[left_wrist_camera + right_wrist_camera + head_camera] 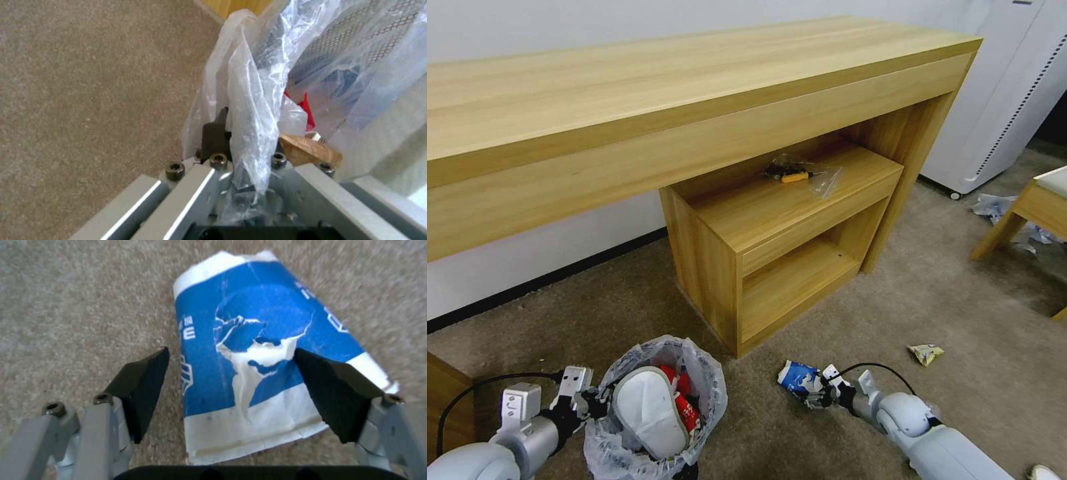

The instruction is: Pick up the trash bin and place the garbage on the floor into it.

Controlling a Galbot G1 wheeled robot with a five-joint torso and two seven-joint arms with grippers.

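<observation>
My left gripper (594,398) pinches the bag-lined round black trash bin's (654,407) rim; my right gripper (229,390), fingers spread, straddles the crumpled blue-white carton (267,356) on beige carpet (80,306).

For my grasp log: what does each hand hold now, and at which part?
The left hand is shut on the small black bag-lined trash bin, at its plastic-covered rim. The right hand holds nothing: open around the blue-white flattened carton.
</observation>
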